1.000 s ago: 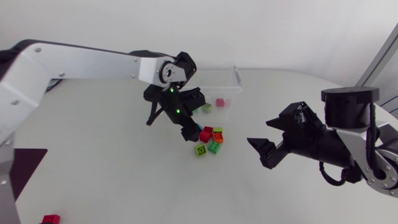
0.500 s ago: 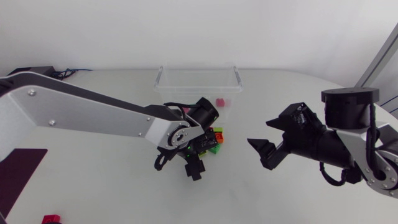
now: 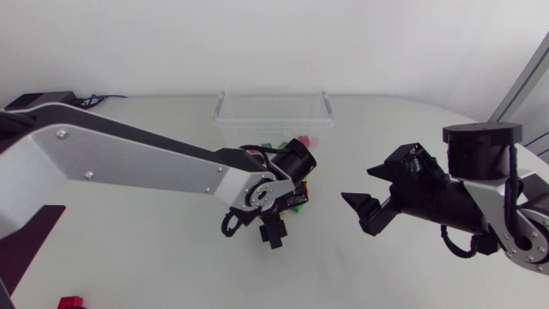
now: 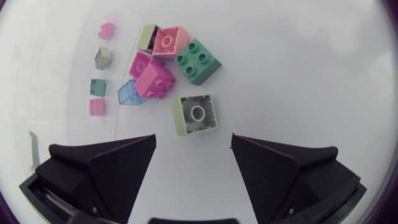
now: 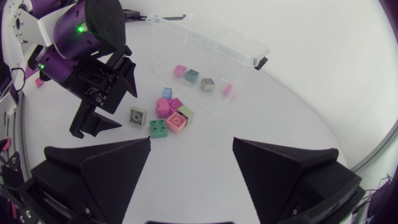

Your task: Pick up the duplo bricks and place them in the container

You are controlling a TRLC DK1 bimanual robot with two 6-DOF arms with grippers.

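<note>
A heap of duplo bricks (image 4: 165,68) lies just ahead of my left gripper (image 4: 194,140), which is open with nothing between its fingers. Nearest its fingertips is an upside-down light green brick (image 4: 196,114); behind that are a green four-stud brick (image 4: 198,61) and pink ones. In the head view my left gripper (image 3: 271,232) points down in front of the heap (image 3: 298,198), and its wrist hides most of the bricks. The clear container (image 3: 257,120) stands behind, with several small bricks (image 5: 192,75) inside. My right gripper (image 3: 360,210) hangs open to the right, apart from the heap (image 5: 166,117).
A red brick (image 3: 70,302) lies alone at the table's front left corner. A dark mat (image 3: 26,236) sits at the left edge. My left arm (image 3: 146,167) spans the table's left half.
My left arm has come down a little; its gripper now stands in front of the heap and is wider open. The right arm has not moved.
</note>
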